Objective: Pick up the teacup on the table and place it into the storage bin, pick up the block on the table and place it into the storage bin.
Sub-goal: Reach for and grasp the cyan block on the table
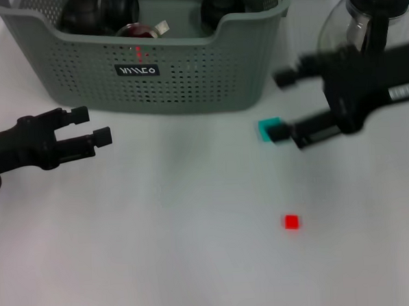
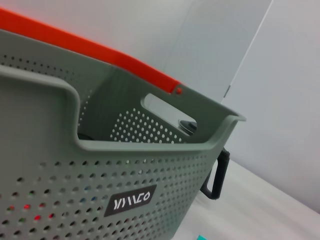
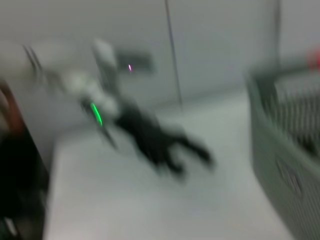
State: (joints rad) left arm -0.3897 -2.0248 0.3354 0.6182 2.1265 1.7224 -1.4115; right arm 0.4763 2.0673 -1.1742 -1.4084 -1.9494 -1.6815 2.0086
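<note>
The storage bin (image 1: 186,72) stands at the back centre, grey-green and perforated; its wall and black label fill the left wrist view (image 2: 75,200). Dark round items lie inside it. No teacup shows on the table. A teal block (image 1: 267,127) lies on the table in front of the bin's right corner. My right gripper (image 1: 285,105) hovers there, open and motion-blurred, its lower fingertip (image 1: 283,132) well above the block. A small red block (image 1: 291,222) lies nearer to me. My left gripper (image 1: 91,126) is open at the left, in front of the bin, holding nothing.
A glass teapot (image 1: 369,14) with a black handle (image 2: 218,175) stands right of the bin, behind my right arm. The blurred right wrist view shows the bin (image 3: 285,165) and, farther off, my left arm (image 3: 155,140). White table spreads in front.
</note>
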